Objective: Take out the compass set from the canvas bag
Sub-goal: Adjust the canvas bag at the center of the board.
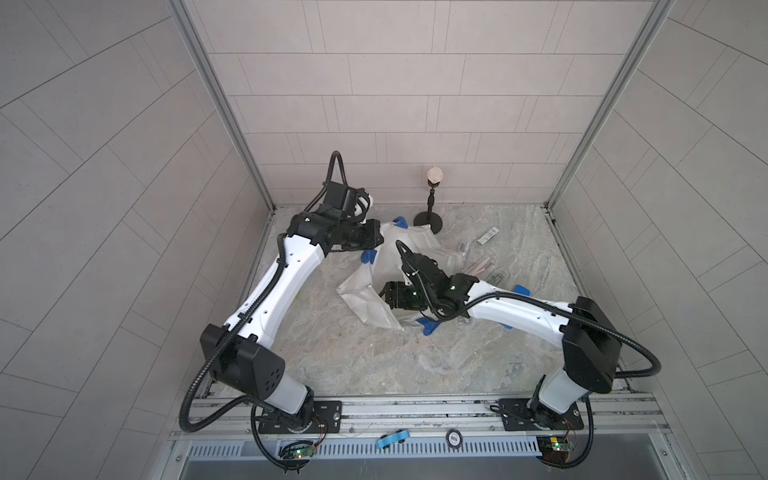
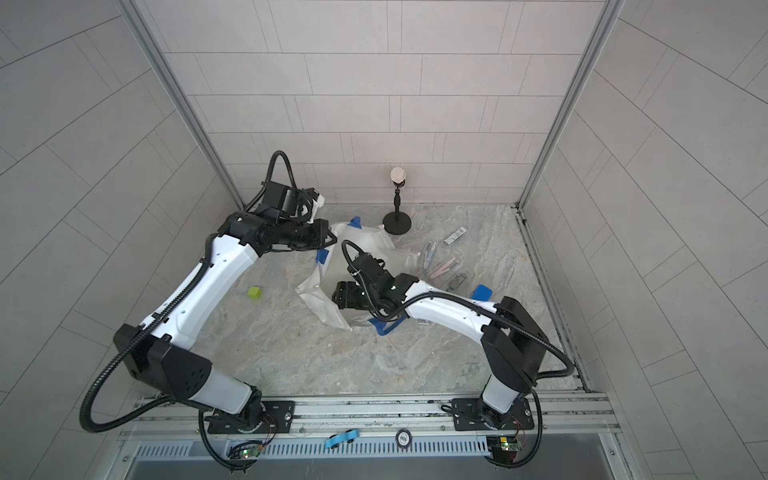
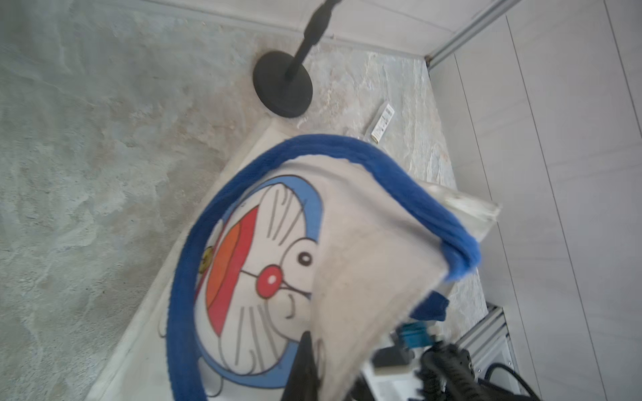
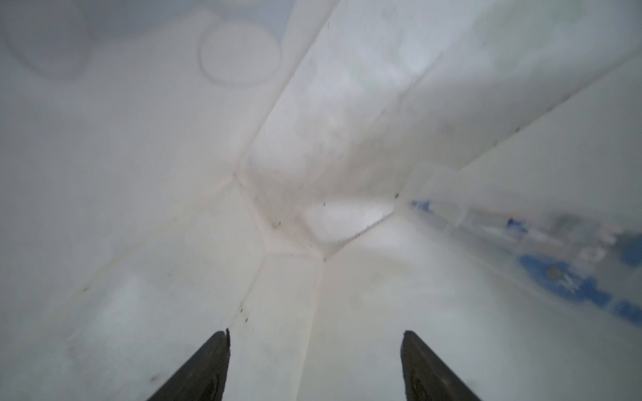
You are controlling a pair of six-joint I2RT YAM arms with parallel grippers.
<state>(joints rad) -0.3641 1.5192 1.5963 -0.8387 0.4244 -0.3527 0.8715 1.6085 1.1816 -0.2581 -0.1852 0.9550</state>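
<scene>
At the left, the left gripper (image 1: 375,242) is seen clamped on a raised edge of the canvas bag (image 1: 365,297), which is slumped mid-table in both top views. The right gripper (image 4: 316,333) is buried inside it, with the jaws spread and nothing between them. A clear case (image 4: 556,243) with blue print lies within, just beside them; whether it is the compass set cannot be told.

Both arms out over the desk: left arm (image 1: 282,282) reaches toward the far left corner, left pincer (image 3: 305,361) clamped tight; right arm (image 1: 511,307) lies low, forearm pointing left, right pincer (image 4: 315,350) fingers well apart, nothing between them.
</scene>
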